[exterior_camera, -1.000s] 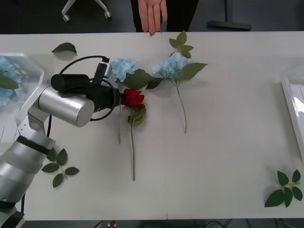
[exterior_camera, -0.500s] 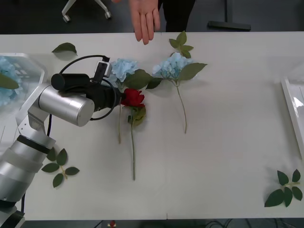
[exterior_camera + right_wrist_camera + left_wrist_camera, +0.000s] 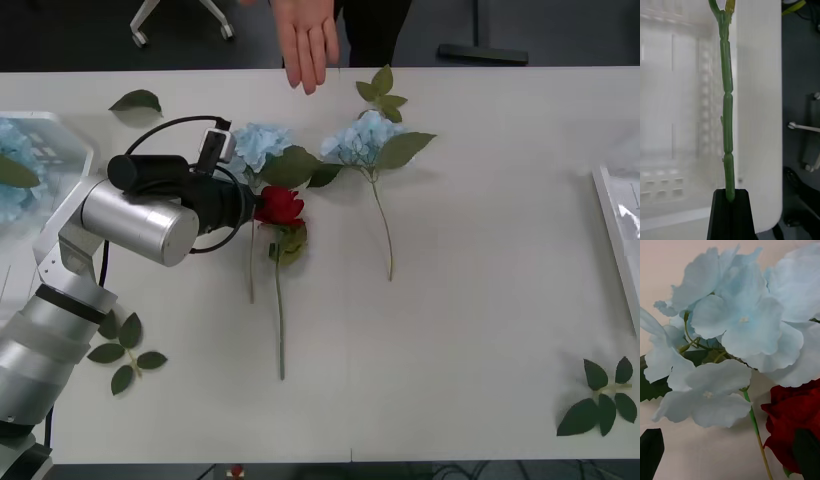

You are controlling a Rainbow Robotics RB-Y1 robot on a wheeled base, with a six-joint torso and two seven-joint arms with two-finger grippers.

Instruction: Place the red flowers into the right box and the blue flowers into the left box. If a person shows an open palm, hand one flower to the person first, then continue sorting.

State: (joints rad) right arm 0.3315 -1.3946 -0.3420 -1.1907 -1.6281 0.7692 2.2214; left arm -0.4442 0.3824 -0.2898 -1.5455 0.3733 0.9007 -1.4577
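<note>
Two hands appear. The left hand (image 3: 250, 205) lies low over the desk (image 3: 480, 280), level with the bloom of a red flower (image 3: 279, 206) and just to its left. Its black fingers (image 3: 650, 452) are spread apart, holding nothing. In the left wrist view a blue flower (image 3: 733, 326) lies straight ahead between them, with the red bloom (image 3: 790, 420) beside one finger.

The right hand (image 3: 732, 210) has its black fingers pressed together on a green stem (image 3: 727, 112), which runs straight out from the fingertips. Its bloom is out of sight. Stem and hand hang over the right box (image 3: 760, 93), whose ribbed white floor shows beneath.

On the desk, the red flower's stem runs toward the robot. A blue flower (image 3: 262, 143) lies just beyond it, their leaves apart. A second blue flower (image 3: 358, 138) lies to the right of the first, touching it by a leaf.

The left box (image 3: 75, 150), at the desk's left edge, holds more blue petals (image 3: 15, 150). The rim of the right box (image 3: 620, 240) shows at the right edge.

Loose leaf sprigs (image 3: 125, 355) (image 3: 603, 398) lie near the front corners.

A person's palm (image 3: 308, 35) reaches over the far edge, fingers pointing at the desk.
</note>
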